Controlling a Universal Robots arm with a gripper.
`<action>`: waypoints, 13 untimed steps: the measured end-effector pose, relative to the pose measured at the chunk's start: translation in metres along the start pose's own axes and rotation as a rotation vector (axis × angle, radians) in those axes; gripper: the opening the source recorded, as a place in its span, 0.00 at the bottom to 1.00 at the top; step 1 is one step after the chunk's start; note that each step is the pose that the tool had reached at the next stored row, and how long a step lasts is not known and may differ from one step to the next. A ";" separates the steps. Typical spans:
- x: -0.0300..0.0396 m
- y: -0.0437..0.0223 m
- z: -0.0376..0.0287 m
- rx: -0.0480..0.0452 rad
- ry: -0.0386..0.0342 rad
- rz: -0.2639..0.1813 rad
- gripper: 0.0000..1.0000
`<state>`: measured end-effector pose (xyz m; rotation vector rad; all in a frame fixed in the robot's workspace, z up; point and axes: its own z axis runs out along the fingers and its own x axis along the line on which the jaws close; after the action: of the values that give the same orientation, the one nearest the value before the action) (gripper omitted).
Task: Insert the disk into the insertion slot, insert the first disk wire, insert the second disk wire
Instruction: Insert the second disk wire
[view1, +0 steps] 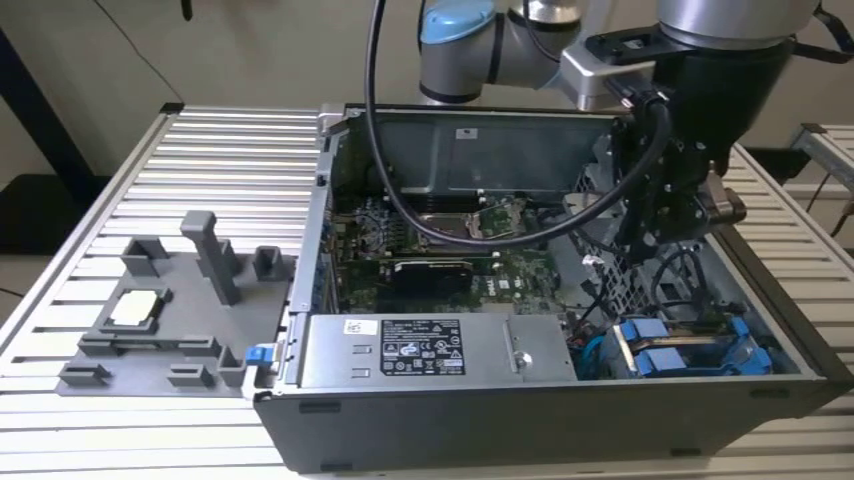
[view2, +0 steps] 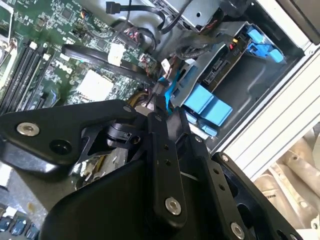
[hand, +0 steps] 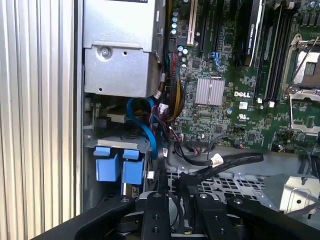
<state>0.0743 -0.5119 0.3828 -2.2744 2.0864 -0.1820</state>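
One disk (hand: 116, 167) just beside tool (hand: 176, 198), not touching

Cables (hand: 161, 114) just beside the insertion slot (hand: 117, 167)

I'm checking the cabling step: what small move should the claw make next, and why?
Probably a short descent toward the black wire lying across the perforated cage. The disk, marked by its blue tabs, already sits in the insertion slot, and the claw hangs just beside that loose wire, so closing the gap looks sensible.
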 end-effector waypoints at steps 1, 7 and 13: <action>-0.0010 0.0005 0.0014 0.0044 0.0001 -0.003 0.27; -0.0054 0.0033 0.0089 0.0205 -0.0001 -0.015 0.27; -0.0062 0.0057 0.0145 0.0332 0.0018 -0.018 0.27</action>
<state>0.0699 -0.5068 0.3675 -2.2753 2.0488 -0.2178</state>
